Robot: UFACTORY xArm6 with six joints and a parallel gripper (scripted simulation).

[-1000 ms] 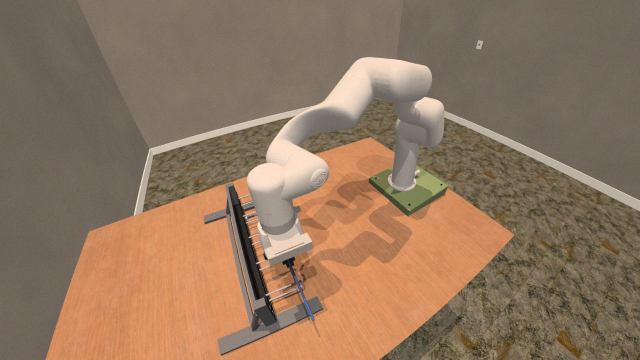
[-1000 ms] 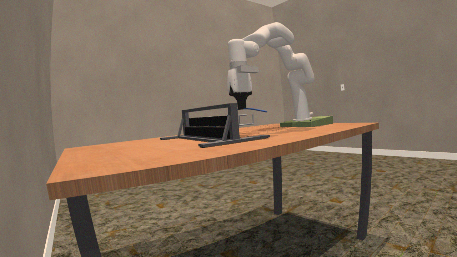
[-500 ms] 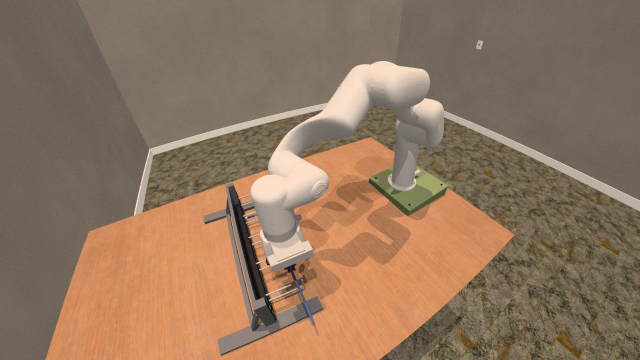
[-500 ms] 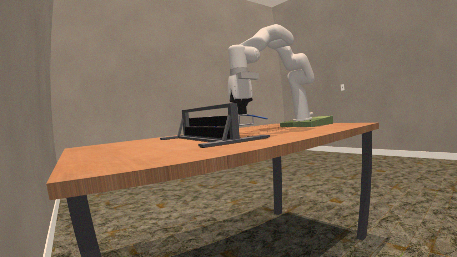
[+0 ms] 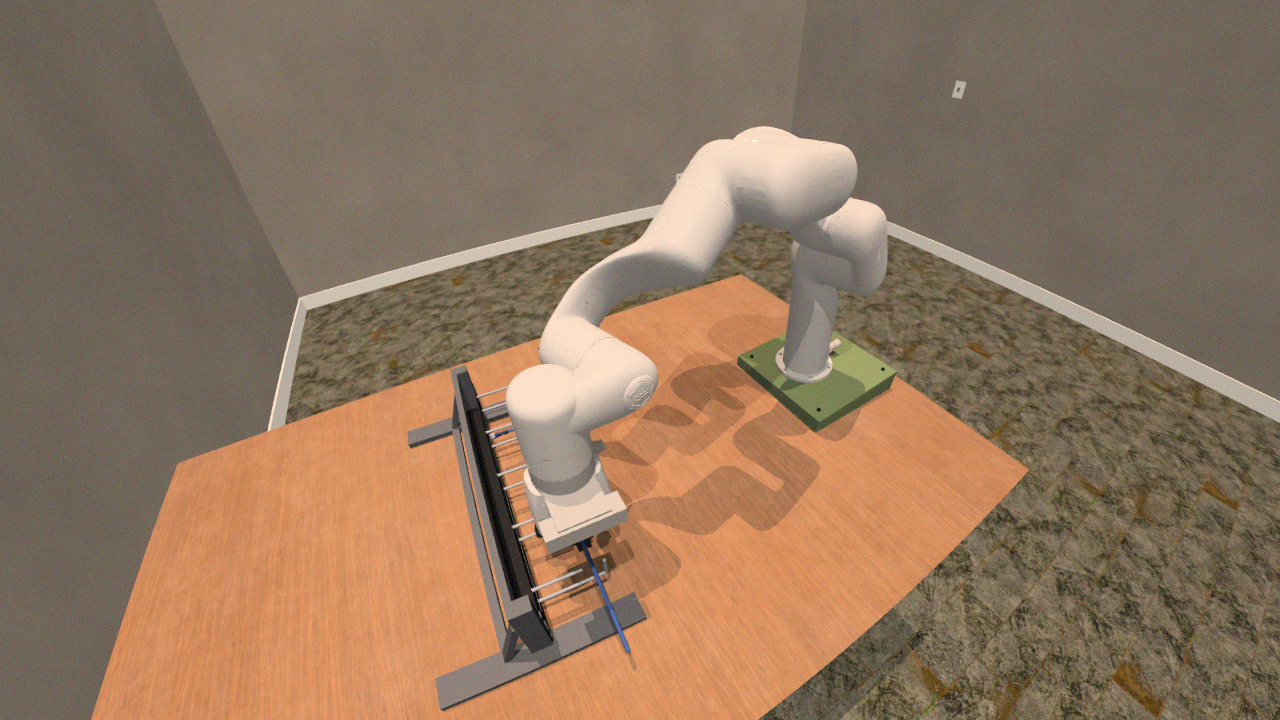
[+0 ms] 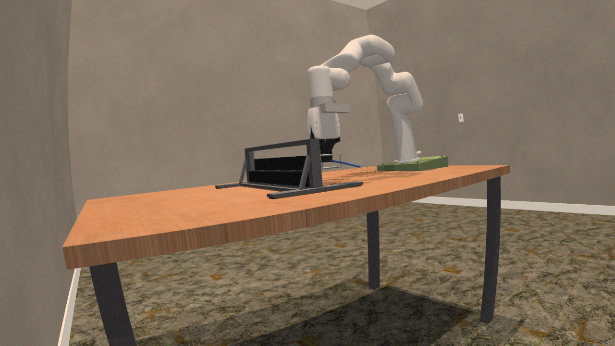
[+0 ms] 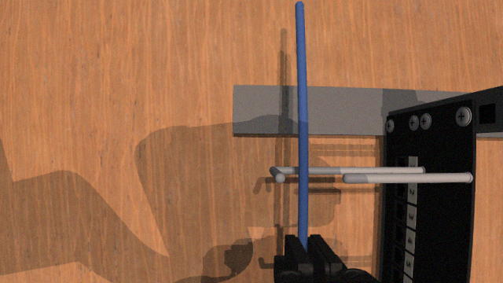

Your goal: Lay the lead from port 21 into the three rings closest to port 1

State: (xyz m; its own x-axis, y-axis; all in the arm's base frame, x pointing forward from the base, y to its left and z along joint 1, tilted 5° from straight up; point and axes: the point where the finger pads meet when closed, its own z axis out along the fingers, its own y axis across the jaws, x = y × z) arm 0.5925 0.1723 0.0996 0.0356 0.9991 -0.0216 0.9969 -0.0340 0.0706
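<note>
The blue lead [image 5: 611, 610] [image 6: 348, 164] [image 7: 302, 98] runs straight out from my gripper [image 5: 586, 546] [image 6: 327, 155] [image 7: 302, 245], which is shut on it. The gripper hangs low, close in front of the free-standing rack [image 5: 501, 671] [image 6: 315, 167] [image 7: 432, 204], near its port-1 end. In the wrist view the lead crosses the span of the end steel ring [image 5: 572, 583] [image 7: 280, 174], between the ring's outer tip and the black port panel. I cannot tell whether it rests inside the ring. The lead's free end pokes out past the rack's grey foot [image 7: 346, 110]. The plugged end and the other rings are partly hidden by the arm.
The arm's green base plate [image 5: 841, 385] [image 6: 412, 163] stands at the far side of the wooden table [image 5: 313, 537] [image 6: 193, 210]. The rack stands upright on its two grey feet.
</note>
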